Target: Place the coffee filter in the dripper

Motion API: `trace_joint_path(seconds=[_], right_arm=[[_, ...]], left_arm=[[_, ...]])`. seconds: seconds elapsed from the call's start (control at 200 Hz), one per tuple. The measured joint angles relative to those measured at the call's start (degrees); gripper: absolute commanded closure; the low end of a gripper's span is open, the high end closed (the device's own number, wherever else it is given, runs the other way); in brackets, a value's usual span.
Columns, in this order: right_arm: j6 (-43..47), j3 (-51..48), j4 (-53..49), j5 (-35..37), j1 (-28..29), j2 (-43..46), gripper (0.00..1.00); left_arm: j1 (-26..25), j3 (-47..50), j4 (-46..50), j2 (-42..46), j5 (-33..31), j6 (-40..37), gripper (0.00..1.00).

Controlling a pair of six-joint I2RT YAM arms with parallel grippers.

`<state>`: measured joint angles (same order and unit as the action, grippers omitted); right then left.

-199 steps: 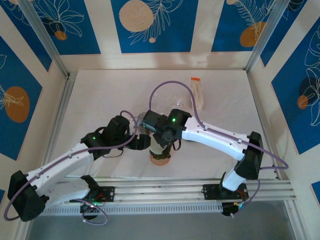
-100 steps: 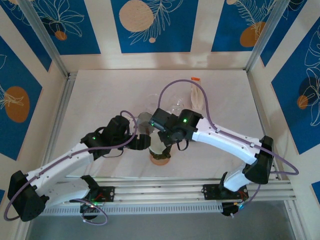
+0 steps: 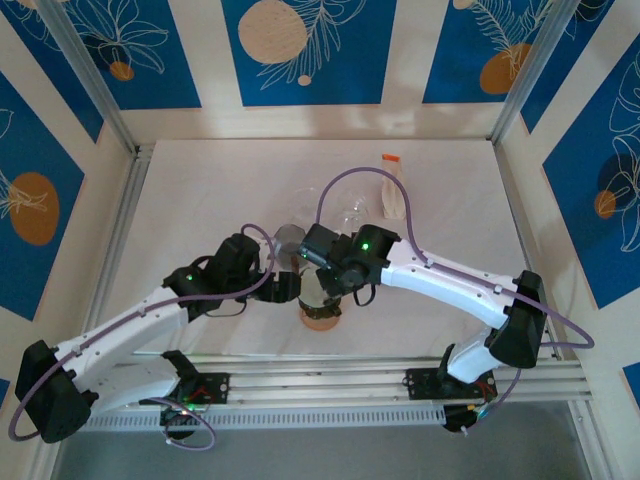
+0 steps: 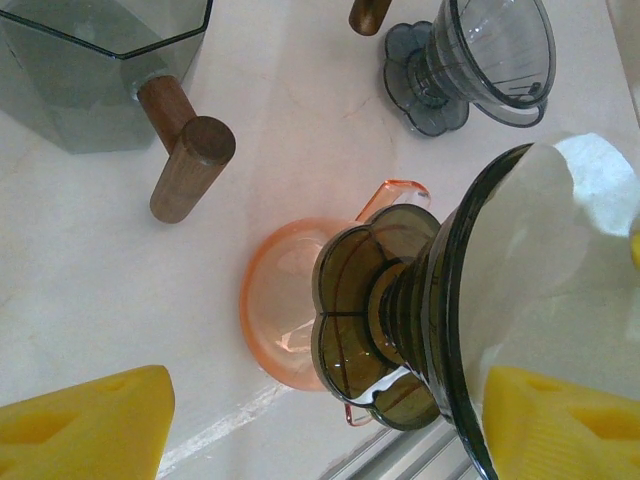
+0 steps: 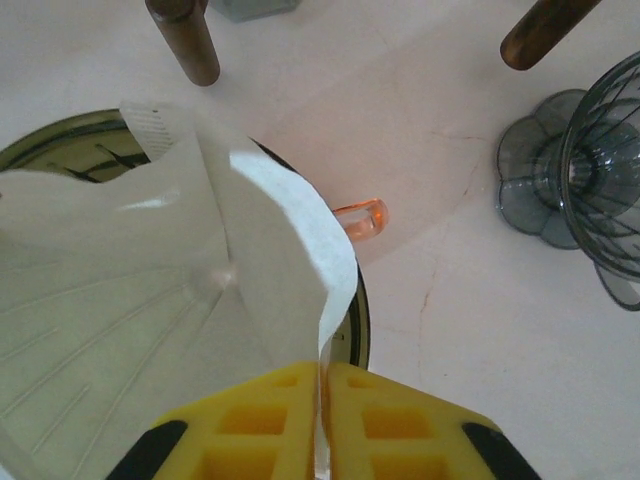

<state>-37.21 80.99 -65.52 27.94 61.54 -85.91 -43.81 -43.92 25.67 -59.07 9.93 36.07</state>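
The right gripper (image 5: 322, 400) pinches the coffee filter's (image 5: 150, 300) edge, the paper already sitting in the olive dripper (image 4: 440, 330); the left gripper (image 4: 320, 420) spreads wide around the dripper. Letting go carelessly could drag the filter crooked.

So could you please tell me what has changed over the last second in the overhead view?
The right gripper, pinching the white paper coffee filter, has shifted only slightly, still over the olive-brown glass dripper. The left gripper stayed around that dripper, above the orange saucer. The clear dripper stayed put.
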Motion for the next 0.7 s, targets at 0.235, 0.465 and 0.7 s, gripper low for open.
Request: trace_joint_path(seconds=[0.235, 0.465, 0.7], right_arm=[[-0.55, 1.18, -0.02, 0.61, -0.13, 2.25, 0.42], [-0.66, 1.27, 0.39, -2.03, -0.59, -0.17, 0.41], [-0.9, -0.81, 0.22, -3.56, -0.59, -0.61, 0.4]], left_arm=[[0.0, 0.0, 0.02, 0.0, 0.13, 0.0, 0.19], [0.0, 0.07, 0.0, 0.0, 0.13, 0.02, 0.19], [0.0, 0.07, 0.02, 0.0, 0.13, 0.46, 0.2]])
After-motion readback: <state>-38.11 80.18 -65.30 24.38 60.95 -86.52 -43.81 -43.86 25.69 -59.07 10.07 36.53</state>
